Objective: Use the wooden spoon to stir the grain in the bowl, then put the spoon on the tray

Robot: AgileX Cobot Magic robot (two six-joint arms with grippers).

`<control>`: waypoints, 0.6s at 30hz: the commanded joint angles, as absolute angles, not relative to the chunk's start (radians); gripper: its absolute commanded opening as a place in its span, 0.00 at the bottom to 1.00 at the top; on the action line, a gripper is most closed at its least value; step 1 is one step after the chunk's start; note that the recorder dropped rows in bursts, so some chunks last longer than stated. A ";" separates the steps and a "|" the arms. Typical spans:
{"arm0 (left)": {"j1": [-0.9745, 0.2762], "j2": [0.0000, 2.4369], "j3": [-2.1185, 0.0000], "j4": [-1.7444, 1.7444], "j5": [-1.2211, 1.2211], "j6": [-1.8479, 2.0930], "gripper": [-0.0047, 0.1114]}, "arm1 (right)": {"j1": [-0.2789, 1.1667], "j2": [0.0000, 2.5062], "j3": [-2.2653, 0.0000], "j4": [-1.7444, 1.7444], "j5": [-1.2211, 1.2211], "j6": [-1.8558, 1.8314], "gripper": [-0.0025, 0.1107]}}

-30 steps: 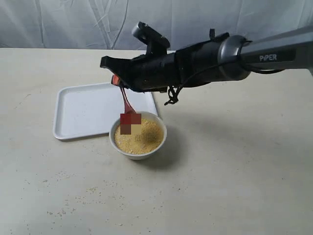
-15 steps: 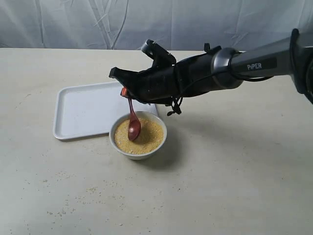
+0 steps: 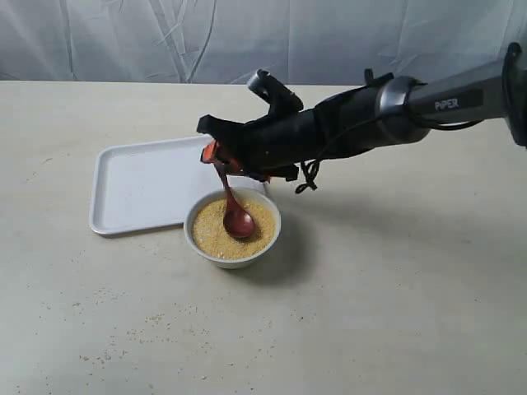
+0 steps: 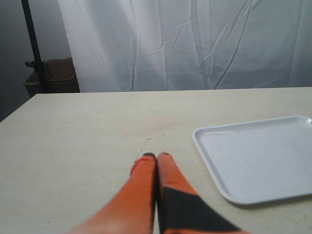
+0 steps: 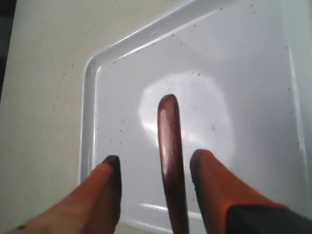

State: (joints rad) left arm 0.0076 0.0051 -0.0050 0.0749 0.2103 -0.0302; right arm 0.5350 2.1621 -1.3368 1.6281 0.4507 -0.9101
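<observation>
Yellow specks lie scattered on the bench in front of the bowl. Inside the bowl the grain lies fairly level, and the head of the wooden spoon is dipped into it. Above the bowl's far rim the right gripper is part open around the top of the handle, so we judge the spoon to be out of its grip. Next we expect a grip on the handle, a lift clear of the rim and a short carry to the tray, which lies just behind the bowl, touching it or nearly so. Only the right wrist view shows the handle standing between the orange fingers, with gaps on both sides of it. Only the left wrist view shows the left gripper, pressed together on nothing, with no bowl in sight. Behind everything hangs a pale curtain.
</observation>
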 commanded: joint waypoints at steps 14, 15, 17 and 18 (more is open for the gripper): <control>0.008 0.000 0.000 0.071 0.205 -0.033 0.04 | 0.240 2.367 -1.748 1.221 1.221 -0.860 0.57; 0.008 0.000 0.000 0.071 0.205 -0.033 0.04 | 0.248 2.390 -1.782 1.221 1.221 -0.860 0.59; 0.008 0.000 0.000 0.071 0.205 -0.033 0.04 | 0.260 2.425 -1.845 1.221 1.221 -0.860 0.59; 0.008 0.000 0.000 0.071 0.205 -0.033 0.04 | 0.269 2.452 -1.879 1.219 1.221 -0.860 0.59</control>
